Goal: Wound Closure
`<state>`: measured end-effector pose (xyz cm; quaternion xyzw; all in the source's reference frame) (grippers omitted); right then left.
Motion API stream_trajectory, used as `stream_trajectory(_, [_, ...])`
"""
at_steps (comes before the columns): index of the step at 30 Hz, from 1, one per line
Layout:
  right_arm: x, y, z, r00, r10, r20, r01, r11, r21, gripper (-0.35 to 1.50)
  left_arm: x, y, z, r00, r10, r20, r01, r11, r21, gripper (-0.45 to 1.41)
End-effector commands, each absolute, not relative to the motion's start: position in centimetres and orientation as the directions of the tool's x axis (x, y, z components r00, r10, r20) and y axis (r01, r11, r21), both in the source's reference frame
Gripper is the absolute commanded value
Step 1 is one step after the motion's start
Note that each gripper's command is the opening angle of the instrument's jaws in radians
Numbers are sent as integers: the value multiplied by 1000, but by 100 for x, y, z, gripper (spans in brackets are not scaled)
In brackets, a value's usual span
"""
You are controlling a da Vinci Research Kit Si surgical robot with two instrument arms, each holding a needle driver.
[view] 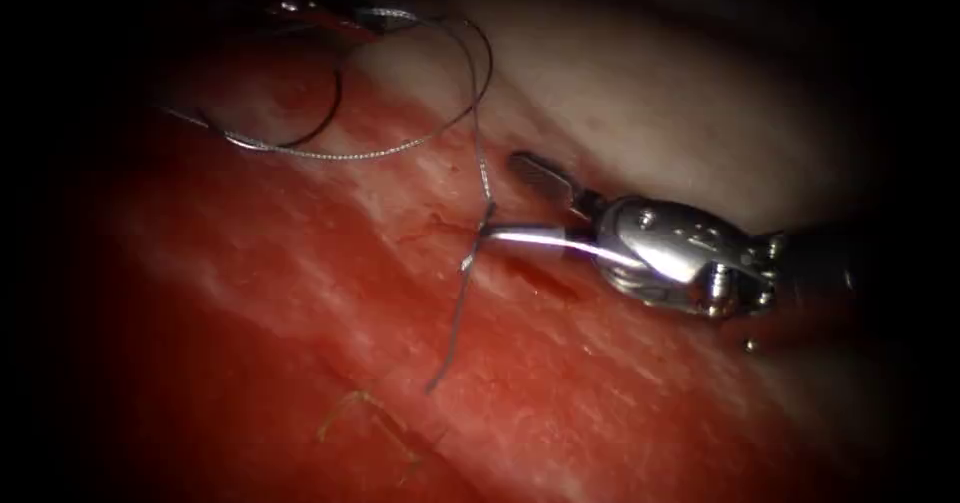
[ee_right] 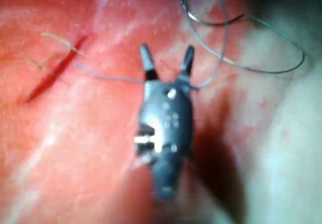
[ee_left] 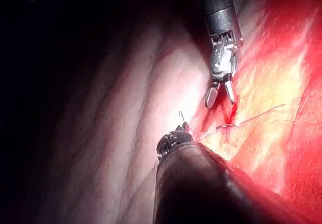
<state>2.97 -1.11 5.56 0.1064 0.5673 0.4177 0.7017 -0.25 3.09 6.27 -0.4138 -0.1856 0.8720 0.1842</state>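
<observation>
My right hand [view: 503, 198] is spread wide and holds nothing. One jaw is lifted over the pale part of the tissue [view: 700, 103]. The other lies low, its tip right at the spot where the thread [view: 478, 113] meets the surface. The right wrist view shows the same: both jaws are apart, with the thread running across just in front of them.

My left hand [ee_left: 173, 136] sits toward the far edge of the tissue. A small hooked glint, likely thread, shows at its tip, but I cannot tell whether it grips anything.

The needle [view: 325, 118] lies loose on the tissue near that far edge, to the left of the cut [view: 545, 278]. It is in neither hand and, as far as I can see, not in the tissue. The thread swings from it in a wide loop and comes down to a small twisted crossing beside the cut. From there a short tail runs on toward the near edge and ends free. Red fluid [view: 300, 293] wets the surface around it. A pale yellowish strand [view: 365, 413] lies nearer the near edge.

By my reading, one stitch is already through, and the twist looks like a knot begun or laid. The long strand and the tail are both uncut, and the needle is still attached. So I judge that finishing and trimming this stitch are still to do.
</observation>
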Motion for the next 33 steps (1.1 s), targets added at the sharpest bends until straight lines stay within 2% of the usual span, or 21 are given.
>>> stream_trajectory(1, [310,-117,563,13,708,-706,-459,631,625,121,-32,306,635,-588,473,-656,-169,-865,-472,-45])
stream_trajectory(9, [328,-107,583,27,710,-703,-459,634,622,120,-42,280,630,-591,460,-663,-149,-870,-470,-45])
stream_trajectory(11, [330,-102,589,26,710,-703,-461,633,622,111,-44,273,629,-591,456,-666,-141,-871,-471,-45])
stream_trajectory(13, [330,-98,593,28,711,-703,-449,637,627,88,-46,264,630,-592,450,-669,-135,-873,-469,-45])
stream_trajectory(16, [331,-94,597,19,707,-707,-439,641,629,14,-49,249,634,-591,439,-677,-110,-875,-471,-45])
stream_trajectory(17, [332,-93,598,11,704,-710,-438,642,629,-1,-50,242,636,-586,444,-677,-108,-872,-478,-45])
stream_trajectory(19, [334,-92,599,0,700,-714,-441,641,628,-11,-53,232,640,-584,446,-678,-102,-869,-484,-45])
stream_trajectory(27, [340,-84,598,-44,685,-727,-440,640,630,-18,-77,201,655,-567,453,-688,-80,-862,-501,-45])
stream_trajectory(33, [331,-75,583,-131,656,-743,-410,647,643,-31,-87,183,676,-569,458,-683,-64,-853,-518,-45])
